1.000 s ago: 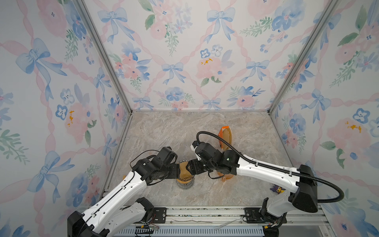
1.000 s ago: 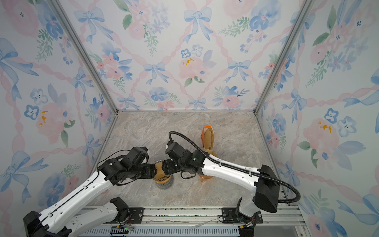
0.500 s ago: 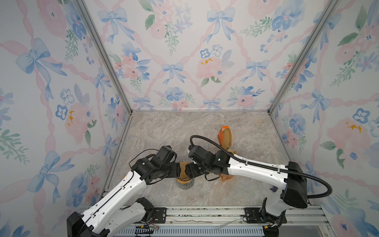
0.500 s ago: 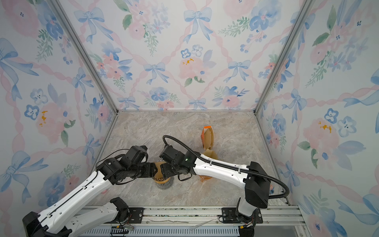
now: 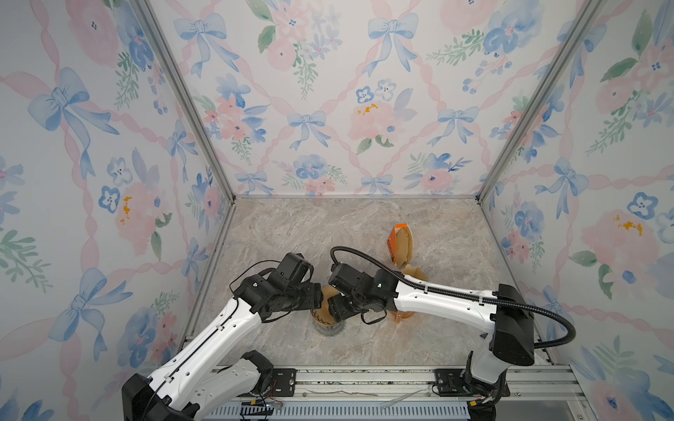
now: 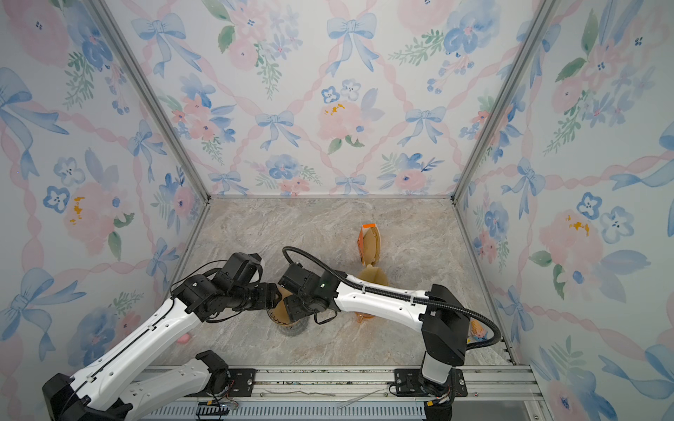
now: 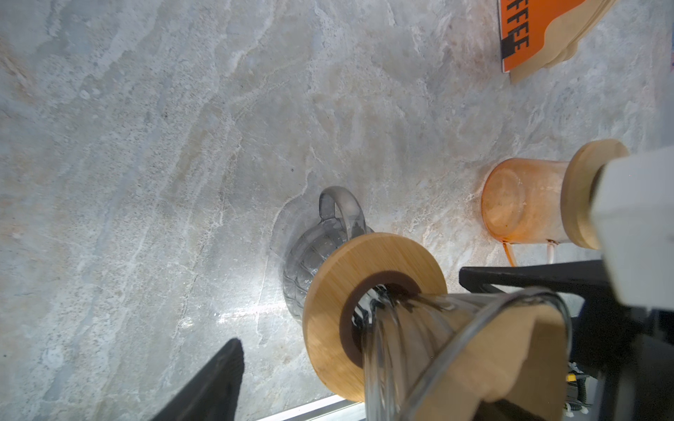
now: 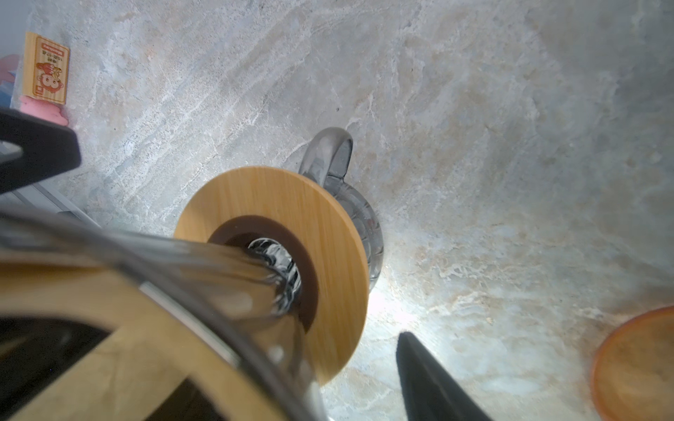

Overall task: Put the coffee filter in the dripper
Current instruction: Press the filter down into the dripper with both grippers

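A clear glass dripper (image 7: 397, 328) with a round wooden collar (image 8: 291, 197) stands on a glass server (image 7: 313, 251) near the front of the table. The brown paper coffee filter (image 7: 510, 361) sits inside its cone, and it shows in both top views (image 5: 329, 292) (image 6: 283, 309). My left gripper (image 5: 321, 297) is at the dripper's left rim and my right gripper (image 5: 333, 310) is at its right rim. Each is open. One black finger (image 7: 215, 382) stands clear of the glass, as does the finger (image 8: 430, 379) of the right one. The other finger of each is hidden.
An orange glass cup (image 7: 521, 207) with a wooden collar lies under my right arm. A pack of filters with an orange label (image 5: 399, 244) stands further back. A small wooden tag (image 8: 45, 69) and a pink thing (image 6: 182, 339) lie front left. A small toy (image 6: 477, 330) lies front right.
My right gripper has shifted left and toward the front, closer over the dripper. The left arm has hardly moved and its jaws stand a little wider.
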Controlling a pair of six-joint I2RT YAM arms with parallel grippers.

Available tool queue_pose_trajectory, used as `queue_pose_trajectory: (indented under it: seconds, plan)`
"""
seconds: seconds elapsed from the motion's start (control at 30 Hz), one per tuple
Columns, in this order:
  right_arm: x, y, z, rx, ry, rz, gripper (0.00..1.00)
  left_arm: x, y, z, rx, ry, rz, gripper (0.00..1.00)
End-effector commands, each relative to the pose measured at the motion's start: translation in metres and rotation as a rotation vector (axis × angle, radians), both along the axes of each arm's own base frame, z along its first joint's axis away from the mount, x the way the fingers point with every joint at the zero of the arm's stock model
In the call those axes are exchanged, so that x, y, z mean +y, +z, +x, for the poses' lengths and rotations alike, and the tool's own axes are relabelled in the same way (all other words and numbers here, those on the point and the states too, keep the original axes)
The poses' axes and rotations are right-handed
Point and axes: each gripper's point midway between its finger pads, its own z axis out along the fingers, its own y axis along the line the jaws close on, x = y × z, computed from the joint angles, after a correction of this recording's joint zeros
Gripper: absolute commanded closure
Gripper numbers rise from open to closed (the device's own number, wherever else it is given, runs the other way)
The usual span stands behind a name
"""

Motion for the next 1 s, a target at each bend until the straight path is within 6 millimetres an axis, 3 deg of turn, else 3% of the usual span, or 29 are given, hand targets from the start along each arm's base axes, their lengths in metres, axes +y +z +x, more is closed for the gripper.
queue_pose_trajectory:
  seconds: [0.0,0.37,0.97]
  plan:
    - [0.0,0.0,-0.002,-0.005,0.02,-0.028,0.3,-0.002,0.005,0.006,-0.014,-0.005,-0.006,0.24]
    - [0.001,0.025,0.018,0.004,-0.033,0.116,0.3,0.006,-0.015,0.003,0.021,0.0,0.04,0.23]
    - [-0.017,-0.007,0.037,-0.013,-0.117,-0.03,0.31,0.002,-0.005,0.003,-0.002,-0.014,-0.022,0.2]
